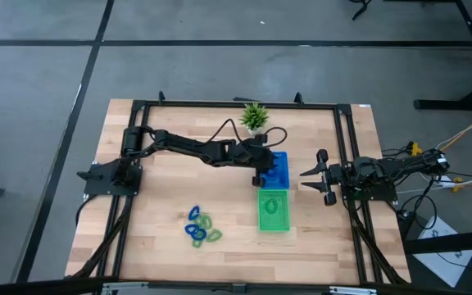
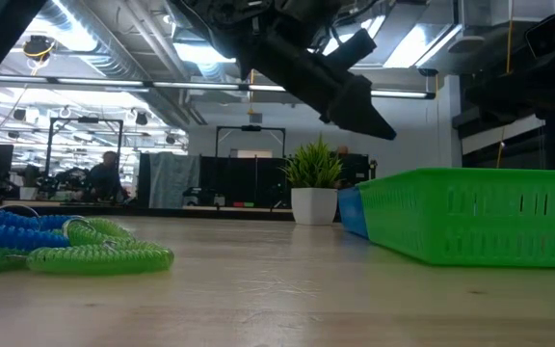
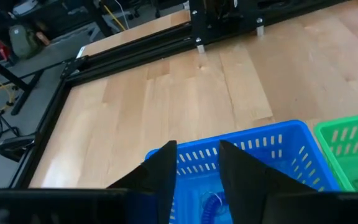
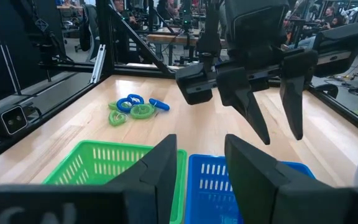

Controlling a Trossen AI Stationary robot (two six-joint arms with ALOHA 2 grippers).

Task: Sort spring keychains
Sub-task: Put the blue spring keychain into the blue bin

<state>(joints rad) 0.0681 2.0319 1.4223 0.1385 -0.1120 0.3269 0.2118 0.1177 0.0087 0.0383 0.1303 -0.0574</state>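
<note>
My left pincer (image 4: 271, 134) hangs over the blue tray (image 1: 279, 170), fingers apart and holding nothing — a blue spring keychain (image 3: 212, 202) lies in the tray below. The other spring keychains (image 1: 201, 227) sit clustered on the surface. Best to lift straight clear of the tray wall before reaching for them.

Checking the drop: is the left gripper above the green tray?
No, the left gripper hangs over the blue tray, jaws apart.
</note>
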